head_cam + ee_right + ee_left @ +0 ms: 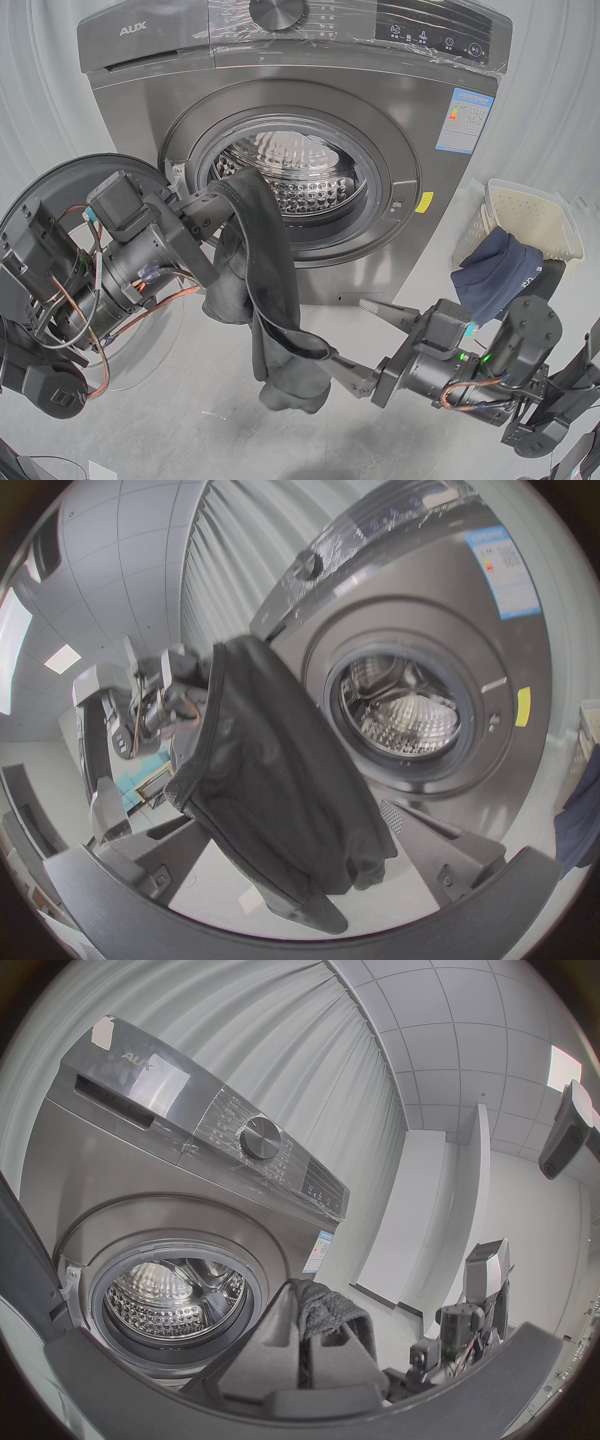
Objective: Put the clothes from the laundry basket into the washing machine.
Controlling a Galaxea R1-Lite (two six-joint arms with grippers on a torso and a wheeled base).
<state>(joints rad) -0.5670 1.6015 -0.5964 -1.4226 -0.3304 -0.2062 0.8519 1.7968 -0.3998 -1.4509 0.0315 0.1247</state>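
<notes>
Surface finishes
Washing machine (144, 106) casing satin grey metal; drum (300, 156) glossy perforated steel; panel film (350, 25) clear, wrinkled plastic. Dark garment (262, 250) matt, coarse-knit cloth. Laundry basket (537, 212) cream perforated plastic, matt.

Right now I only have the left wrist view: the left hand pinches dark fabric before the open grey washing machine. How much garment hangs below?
Observer: In the head view the whole dark grey knitted garment hangs from the left hand to well below the door opening of the grey front-loading washing machine.
Reviewer: Is the right hand gripping it?
Observer: No, the right hand is open; the garment's lower end lies draped over one of its fingers.
Reviewer: Anything left in the basket?
Observer: A navy blue garment lies draped over the rim of the cream perforated plastic laundry basket right of the machine.
</notes>
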